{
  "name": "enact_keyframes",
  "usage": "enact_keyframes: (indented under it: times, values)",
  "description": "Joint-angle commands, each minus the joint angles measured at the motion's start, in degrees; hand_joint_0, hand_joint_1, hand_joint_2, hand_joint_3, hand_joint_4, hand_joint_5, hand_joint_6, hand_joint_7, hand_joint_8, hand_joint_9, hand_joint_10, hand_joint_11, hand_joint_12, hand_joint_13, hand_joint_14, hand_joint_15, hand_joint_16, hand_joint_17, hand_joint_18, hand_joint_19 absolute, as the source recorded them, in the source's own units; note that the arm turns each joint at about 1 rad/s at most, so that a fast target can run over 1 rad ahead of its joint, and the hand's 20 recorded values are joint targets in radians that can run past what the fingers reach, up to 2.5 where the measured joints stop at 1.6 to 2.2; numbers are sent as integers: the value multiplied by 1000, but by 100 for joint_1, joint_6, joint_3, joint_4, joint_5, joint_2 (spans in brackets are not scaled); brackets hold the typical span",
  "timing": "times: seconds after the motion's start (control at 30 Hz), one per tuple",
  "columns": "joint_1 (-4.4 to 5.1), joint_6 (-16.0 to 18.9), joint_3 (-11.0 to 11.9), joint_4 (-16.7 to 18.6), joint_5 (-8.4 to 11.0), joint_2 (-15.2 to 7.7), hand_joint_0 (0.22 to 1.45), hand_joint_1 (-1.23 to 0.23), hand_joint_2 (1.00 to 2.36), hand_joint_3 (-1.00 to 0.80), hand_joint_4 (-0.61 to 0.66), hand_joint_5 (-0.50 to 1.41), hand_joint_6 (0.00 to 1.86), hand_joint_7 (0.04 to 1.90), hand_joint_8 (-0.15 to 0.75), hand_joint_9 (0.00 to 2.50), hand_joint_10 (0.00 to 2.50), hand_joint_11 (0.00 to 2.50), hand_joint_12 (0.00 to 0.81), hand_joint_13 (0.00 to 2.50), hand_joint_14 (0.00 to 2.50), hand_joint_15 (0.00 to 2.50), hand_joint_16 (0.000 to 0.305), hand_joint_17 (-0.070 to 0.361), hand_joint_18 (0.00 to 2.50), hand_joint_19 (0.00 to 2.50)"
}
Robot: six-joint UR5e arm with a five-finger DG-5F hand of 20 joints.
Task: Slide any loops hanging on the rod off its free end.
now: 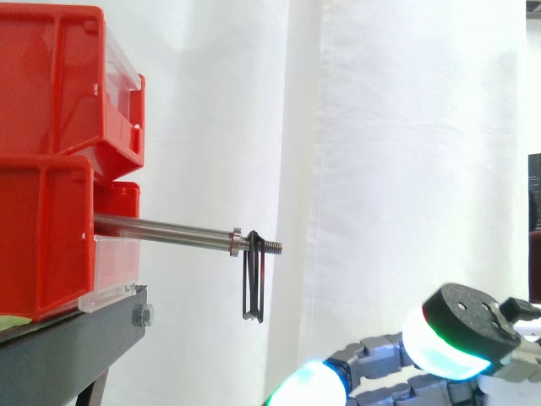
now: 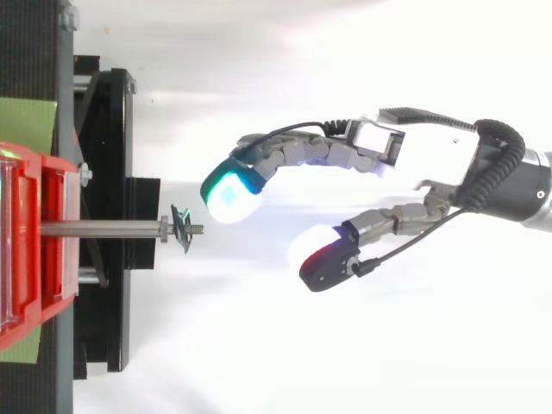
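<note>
I'm looking at a white curtain (image 1: pixel 406 127) filling the whole background, with the red bins (image 1: pixel 51 85) stacked at the view's left on the black stand (image 1: pixel 76 338). From above I can see a green patch (image 2: pixel 26 121) on top of that stand. The rod (image 1: pixel 169 228) comes out of the lower bin and runs level, its long axis straight across the side view, free end pointing to the view's right, toward the arm. Close to that end there's a small collar (image 1: pixel 236 242), then a short threaded tip (image 1: pixel 272 247). The loops (image 1: pixel 254 283) hang between the two, dark and thin, dangling straight down below the rod. The hand (image 2: pixel 302 155) is off the free end, apart from everything. From the side it sits low, below the rod's height and to the right of the loops. From above, its fingertips (image 2: pixel 231 191) straddle the rod's line: the green-glowing one lies near the threaded tip and a little to one side, the white and red one farther back on the other side. The fingers are spread and only gently bent, with a wide gap between them, and I see nothing in their grasp. The loops touch only the rod.
</note>
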Motion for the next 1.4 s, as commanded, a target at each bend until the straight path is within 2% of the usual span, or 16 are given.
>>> enact_keyframes:
  times: [0.0,0.13,0.2,0.37,0.43,0.53,0.63,0.7,0.87,0.93,1.0,1.07,1.13,1.17,1.23,1.37]
  values:
    - [-68,19,198,73,-29,-237,566,-599,1002,-464,214,-224,501,628,239,354,0,0,312,266,0,0,50,113,171,0]
    - [-112,46,461,161,-205,-554,568,-599,1002,-463,216,-221,501,632,241,361,0,0,314,276,0,0,50,113,184,0]
    - [-129,37,558,187,-337,-562,569,-599,1002,-460,221,-219,501,635,243,374,0,0,315,282,0,0,50,113,190,0]
    - [-191,-104,637,310,-416,-571,569,-600,1002,-463,233,-212,501,642,244,381,0,0,317,288,0,0,50,113,200,7]
    - [-200,-403,628,556,-530,-571,569,-600,1002,-462,238,-207,501,645,246,385,0,0,317,288,0,0,50,113,201,13]
    - [-252,-1000,637,846,-873,-571,569,-601,1003,-462,247,-202,501,649,247,387,0,0,317,289,0,0,50,113,206,11]
    - [-314,-1651,628,996,-1242,-571,570,-601,1002,-462,250,-198,501,655,249,391,0,0,317,289,0,0,50,113,209,11]
    - [-323,-1879,637,969,-1321,-571,570,-601,1002,-463,255,-196,501,657,248,393,0,0,317,290,0,0,50,113,210,18]
    - [-384,-1756,637,996,-1321,-571,570,-601,1002,-463,261,-192,501,659,249,395,0,0,317,290,0,0,50,113,213,18]
    - [-402,-1730,637,1013,-1321,-642,570,-601,1002,-464,264,-190,501,660,249,396,0,0,318,290,0,0,50,113,213,18]
    - [-437,-1651,725,1110,-1321,-853,570,-601,1002,-463,266,-188,501,664,250,396,0,0,319,290,0,0,50,113,215,17]
    - [-498,-1431,971,1224,-1348,-1169,570,-601,1003,-463,265,-187,501,666,250,396,0,0,318,290,0,0,50,113,218,16]
    - [-516,-1246,1138,1242,-1356,-1310,570,-601,1002,-465,266,-187,501,666,250,396,0,0,319,290,0,0,50,113,219,16]
    - [-542,-921,1384,1233,-1383,-1468,570,-601,1002,-463,266,-187,501,668,251,398,0,0,319,291,0,0,50,113,219,22]
    - [-569,-605,1525,1171,-1435,-1485,570,-601,1003,-463,266,-187,501,666,251,397,0,0,319,291,0,0,50,113,220,14]
    - [-586,-464,1621,1101,-1453,-1485,570,-601,1002,-463,268,-186,501,669,251,397,0,0,319,291,0,0,50,113,221,22]
